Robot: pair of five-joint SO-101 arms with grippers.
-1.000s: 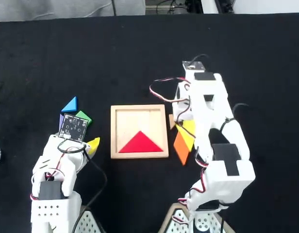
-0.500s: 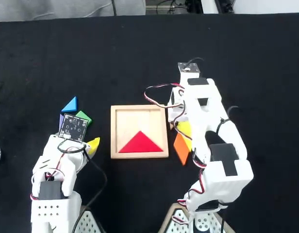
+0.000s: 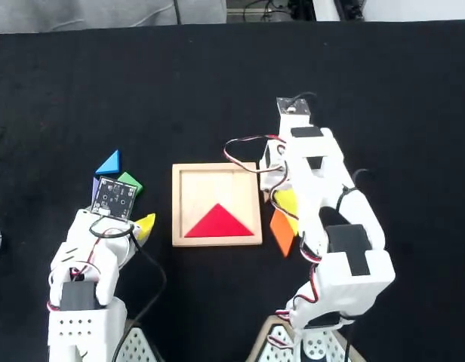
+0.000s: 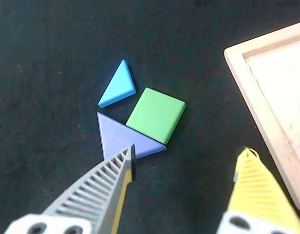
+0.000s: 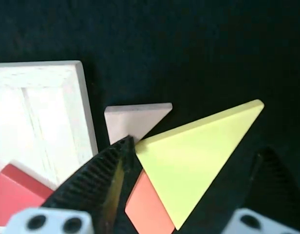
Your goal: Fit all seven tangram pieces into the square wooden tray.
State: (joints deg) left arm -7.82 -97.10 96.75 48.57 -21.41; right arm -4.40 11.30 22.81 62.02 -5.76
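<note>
Large yellow triangle (image 5: 198, 156): thin, stiff, light, probably slick-faced; lies flat on the black table (image 3: 414, 113) just right of the wooden tray (image 3: 177, 204), right of centre in the high view, between the wide-open, empty jaws of the right gripper (image 5: 197, 146); grip across two opposite edges.

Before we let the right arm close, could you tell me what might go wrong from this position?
1. The open right end effector straddles the yellow triangle, which touches the orange piece and the pale triangle; closing could drag or flip those neighbours.
2. One finger sits by the tray wall, so a sideways slip might nudge the tray and shift the red triangle inside.
</note>
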